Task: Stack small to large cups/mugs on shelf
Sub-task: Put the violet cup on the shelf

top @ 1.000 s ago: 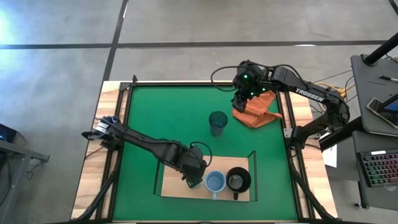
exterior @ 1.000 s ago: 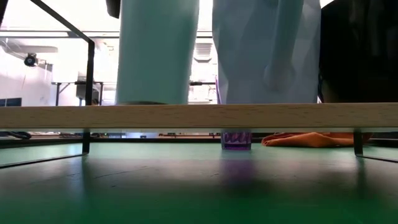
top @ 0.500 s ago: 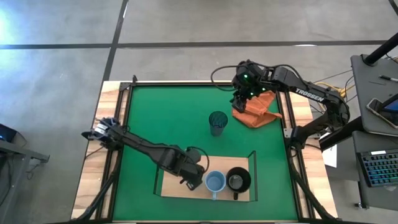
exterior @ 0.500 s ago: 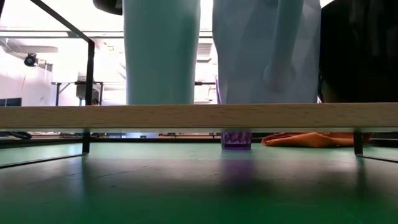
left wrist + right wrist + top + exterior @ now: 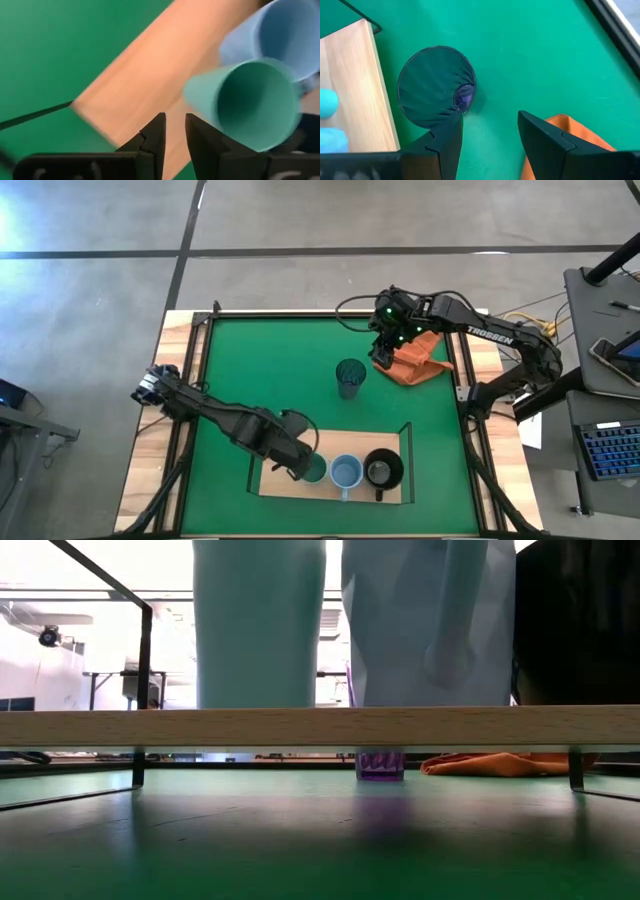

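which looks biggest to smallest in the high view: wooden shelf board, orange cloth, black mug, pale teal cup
1. Wooden shelf board
2. Orange cloth
3. Black mug
4. Pale teal cup, though the arm partly hides it, so that last place is unsure.

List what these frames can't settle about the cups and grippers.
- Low view: pale teal cup, light blue mug and black mug are cut off by the top edge; no rims visible.
- Low view: the shelf and light blue mug hide most of the purple tumbler.
- High view: left gripper fingers too small; right gripper likewise.
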